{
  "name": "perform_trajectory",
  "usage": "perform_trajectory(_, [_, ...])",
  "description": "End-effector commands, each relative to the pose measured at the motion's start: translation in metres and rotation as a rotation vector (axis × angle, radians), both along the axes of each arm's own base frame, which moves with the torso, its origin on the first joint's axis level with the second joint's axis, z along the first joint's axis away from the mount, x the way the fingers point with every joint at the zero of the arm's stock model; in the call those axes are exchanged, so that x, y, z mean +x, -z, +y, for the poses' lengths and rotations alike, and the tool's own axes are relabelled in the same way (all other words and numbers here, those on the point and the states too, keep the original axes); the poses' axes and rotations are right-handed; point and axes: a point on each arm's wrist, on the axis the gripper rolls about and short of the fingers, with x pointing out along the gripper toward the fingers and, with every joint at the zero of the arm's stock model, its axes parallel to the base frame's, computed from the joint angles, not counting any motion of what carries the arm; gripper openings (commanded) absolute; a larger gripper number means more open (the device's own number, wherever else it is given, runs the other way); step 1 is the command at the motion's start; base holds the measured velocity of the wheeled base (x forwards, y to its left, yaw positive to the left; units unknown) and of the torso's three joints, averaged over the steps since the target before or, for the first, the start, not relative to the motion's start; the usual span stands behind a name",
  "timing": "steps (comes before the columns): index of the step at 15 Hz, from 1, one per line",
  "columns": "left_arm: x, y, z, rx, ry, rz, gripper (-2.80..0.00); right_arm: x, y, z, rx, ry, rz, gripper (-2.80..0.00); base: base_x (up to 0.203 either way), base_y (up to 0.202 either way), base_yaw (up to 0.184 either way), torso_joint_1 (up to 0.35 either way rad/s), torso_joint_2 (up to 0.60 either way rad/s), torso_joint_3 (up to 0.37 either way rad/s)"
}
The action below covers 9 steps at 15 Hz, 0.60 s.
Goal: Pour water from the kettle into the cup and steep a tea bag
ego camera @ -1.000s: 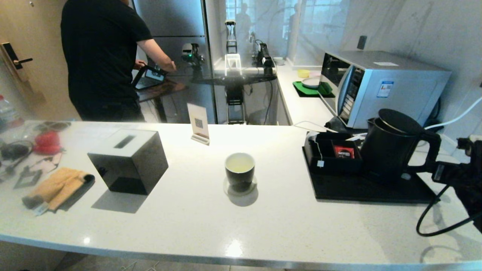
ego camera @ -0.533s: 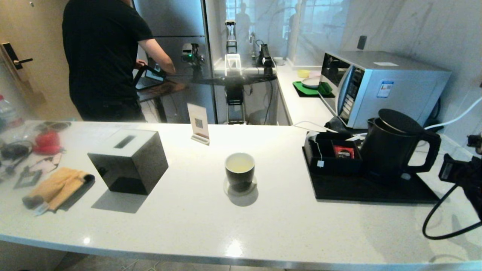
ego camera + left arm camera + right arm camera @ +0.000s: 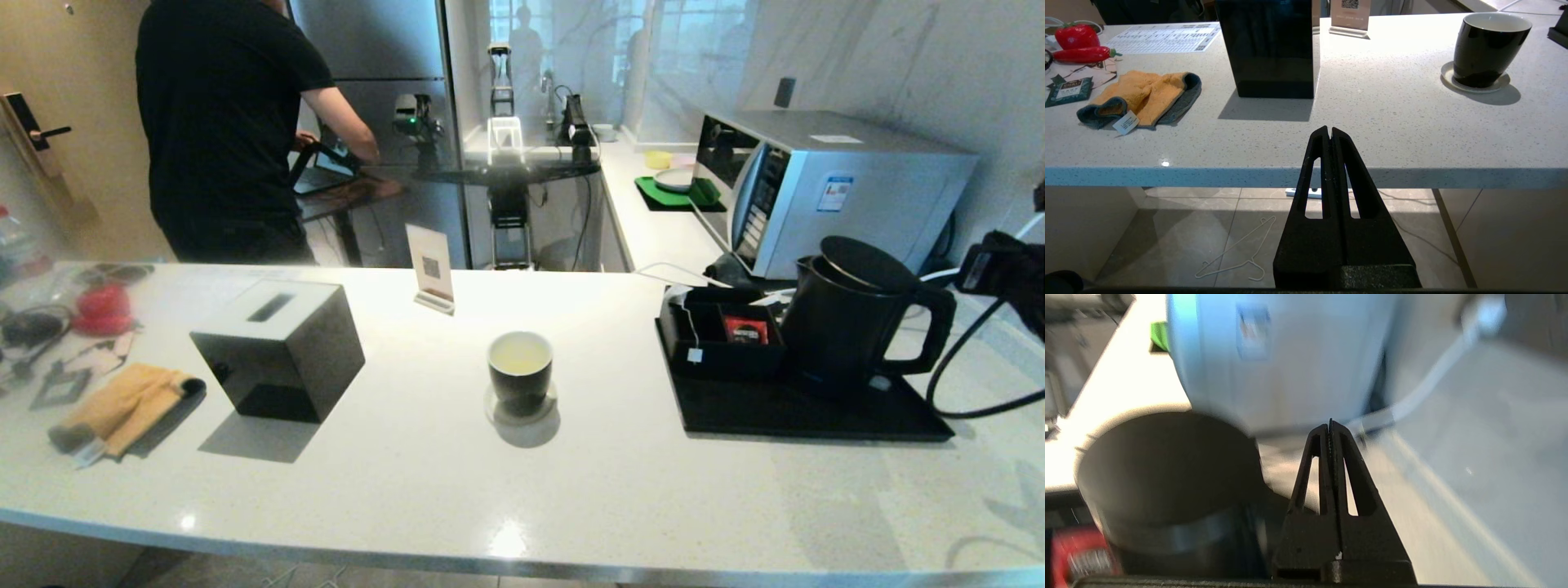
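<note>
The cup [image 3: 520, 369] stands on a pale coaster at the counter's middle, with yellowish water [image 3: 520, 354] inside; it also shows in the left wrist view as the cup [image 3: 1488, 49]. The black kettle [image 3: 849, 322] sits upright on a black tray [image 3: 784, 412] at the right. The tea bag's white tag [image 3: 695, 354] hangs on its string over a black organizer's edge; its pouch is hidden. My right gripper [image 3: 980, 265] hovers shut and empty, raised beyond the kettle's handle, apart from it; in the right wrist view the right gripper [image 3: 1330, 424] is beside the blurred kettle [image 3: 1167, 477]. My left gripper [image 3: 1329, 130] is shut, parked higher than the counter top, just in front of it.
A black cube box [image 3: 277, 347] and an orange cloth [image 3: 122, 408] lie at the left. A red packet [image 3: 744, 330] sits in the organizer. A microwave [image 3: 824, 188] stands behind the kettle, a small sign [image 3: 431, 267] behind the cup. A person [image 3: 220, 122] stands beyond the counter.
My right gripper drew back from the kettle's handle to the right, then rose and moved toward the wall. The kettle stays on the tray. The left arm has not moved.
</note>
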Motion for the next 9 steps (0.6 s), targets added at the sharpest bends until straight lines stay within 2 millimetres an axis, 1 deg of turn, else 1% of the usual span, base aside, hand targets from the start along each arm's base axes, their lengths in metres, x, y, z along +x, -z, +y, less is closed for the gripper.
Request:
perform_trajectory(1, [0.000, 0.000, 0.000, 0.001, 0.000, -0.001, -2.80, 0.016, -0.032, -0.003, -0.012, -0.052, -0.012, -2.80, 0.000, 0.000, 0.000, 0.000, 0.00, 0.000])
perform_trajectory(3, [0.000, 0.000, 0.000, 0.001, 0.000, -0.001, -2.80, 0.031, -0.050, -0.005, -0.016, -0.109, 0.004, -2.80, 0.000, 0.000, 0.000, 0.000, 0.00, 0.000])
perform_trajectory(5, [0.000, 0.000, 0.000, 0.001, 0.000, -0.001, -2.80, 0.045, -0.063, -0.006, -0.002, -0.165, 0.066, -2.80, 0.000, 0.000, 0.000, 0.000, 0.00, 0.000])
perform_trajectory(9, [0.000, 0.000, 0.000, 0.001, 0.000, -0.001, -2.80, 0.074, -0.073, -0.002, 0.045, -0.228, 0.202, -2.80, 0.000, 0.000, 0.000, 0.000, 0.00, 0.000])
